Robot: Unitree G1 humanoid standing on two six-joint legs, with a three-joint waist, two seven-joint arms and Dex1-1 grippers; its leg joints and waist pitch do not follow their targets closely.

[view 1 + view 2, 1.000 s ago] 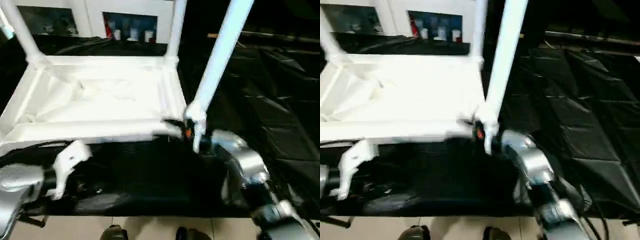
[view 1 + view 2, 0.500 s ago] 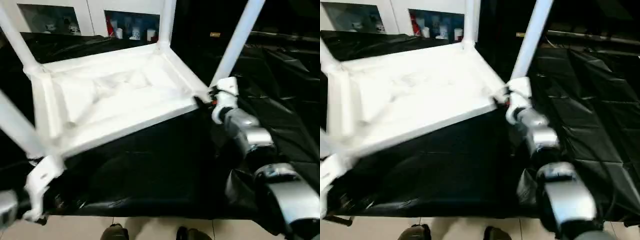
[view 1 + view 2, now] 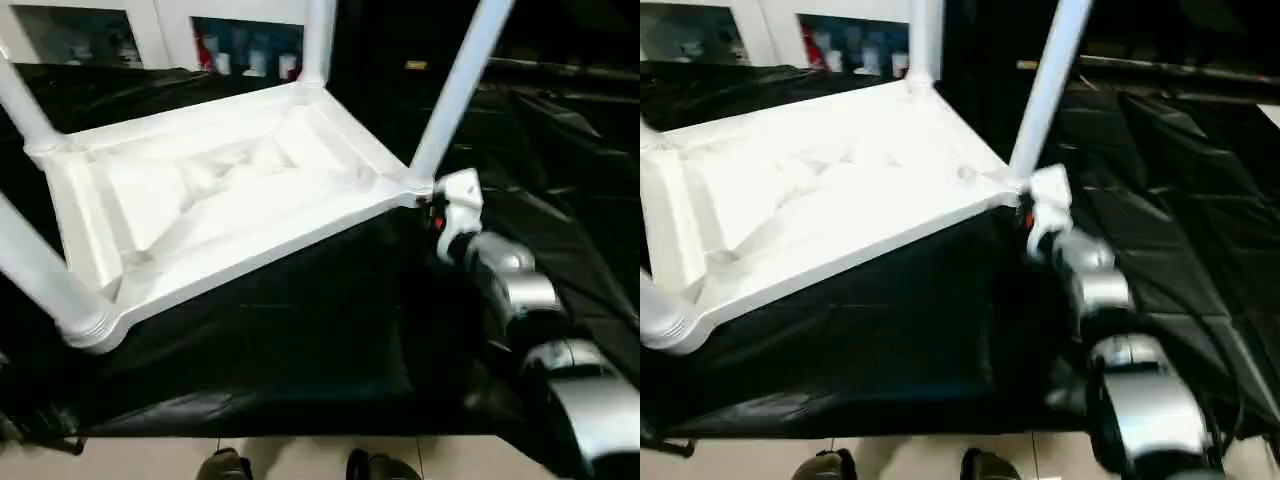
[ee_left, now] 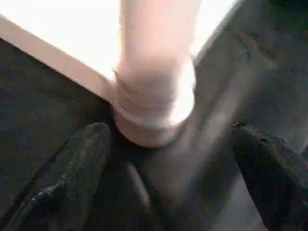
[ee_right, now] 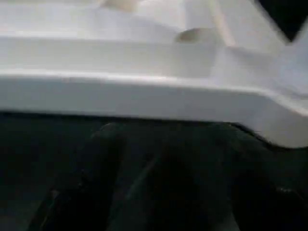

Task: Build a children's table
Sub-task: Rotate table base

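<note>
The white tabletop [image 3: 220, 190] lies underside up on the black sheet, turned at an angle. Four white legs stand in its corner sockets: one at the near left [image 3: 40, 270], one at the far left [image 3: 20, 105], one at the back [image 3: 318, 40] and one at the right [image 3: 460, 90]. My right gripper [image 3: 428, 205] sits at the right corner, just below that leg's socket. In the right wrist view its dark fingers [image 5: 82, 187] stand apart under the tabletop's rim [image 5: 144, 96]. In the left wrist view my left gripper [image 4: 168, 192] is open, its fingers [image 4: 72, 178] wide apart before a leg socket [image 4: 154, 110].
A black sheet [image 3: 300, 350] covers the work surface and reaches to the right. The white glass-door cabinet [image 3: 250, 45] stands behind. Pale floor and two dark feet [image 3: 225, 465] show along the near edge.
The tabletop has swung round, its right corner going away and to the right with my right gripper. My left arm has moved almost out of the head views.
</note>
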